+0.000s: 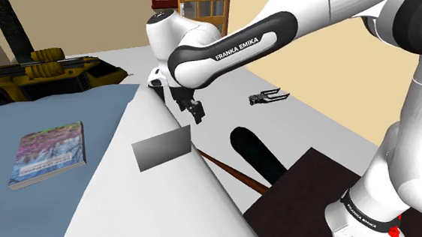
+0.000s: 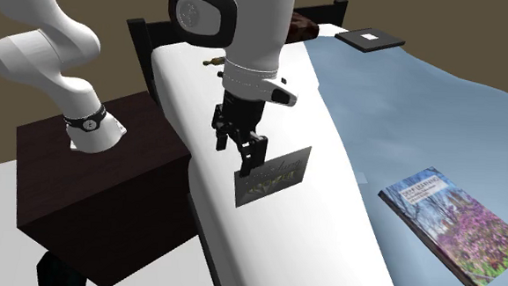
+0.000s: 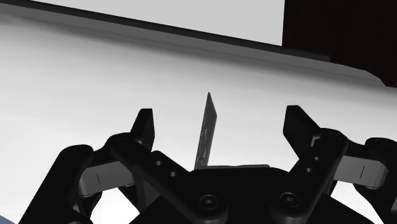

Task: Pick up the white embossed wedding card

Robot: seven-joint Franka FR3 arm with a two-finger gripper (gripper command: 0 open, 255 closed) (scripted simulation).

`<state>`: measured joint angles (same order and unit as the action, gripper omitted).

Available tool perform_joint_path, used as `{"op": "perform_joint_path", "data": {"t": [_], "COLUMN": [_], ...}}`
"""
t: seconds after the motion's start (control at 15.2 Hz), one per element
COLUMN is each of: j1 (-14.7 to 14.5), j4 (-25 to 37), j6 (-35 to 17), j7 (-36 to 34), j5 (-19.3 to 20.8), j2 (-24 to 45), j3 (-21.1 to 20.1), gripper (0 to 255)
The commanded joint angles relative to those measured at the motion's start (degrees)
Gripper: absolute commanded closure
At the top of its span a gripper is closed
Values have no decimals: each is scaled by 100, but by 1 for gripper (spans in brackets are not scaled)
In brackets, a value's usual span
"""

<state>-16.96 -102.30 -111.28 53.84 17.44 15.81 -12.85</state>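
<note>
Card [image 1: 162,148] up on its edge on the white bed cover [image 1: 125,217], a little left of centre of the shoulder view, plain grey face to that camera. From the second exterior view it shows a flowered print. The gripper [image 2: 247,159] hangs right over its upper corner, fingers [image 3: 145,124] spread wide. In the wrist view the card sits edge-on between them, touched by neither, so nothing is held. A flowered book [image 1: 47,152] lies flat on the blue spread [image 1: 22,122], left of frame.
</note>
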Motion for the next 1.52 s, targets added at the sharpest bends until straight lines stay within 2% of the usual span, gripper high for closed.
{"op": "perform_joint_path", "data": {"t": [0.0, 0.4, 0.46, 1.06, 1.45], "j1": [-12, -17, -22, -17, -11], "j4": [-54, -217, -194, -216, 3], "j6": [-133, -422, -413, -422, -41], "j7": [-9, -103, -107, -103, 19], "j5": [38, 109, 111, 109, 18], "j2": [76, 217, 232, 218, 36], "j3": [-3, 18, 17, 18, -9], "gripper": [0, 0, 255, 255, 255]}}
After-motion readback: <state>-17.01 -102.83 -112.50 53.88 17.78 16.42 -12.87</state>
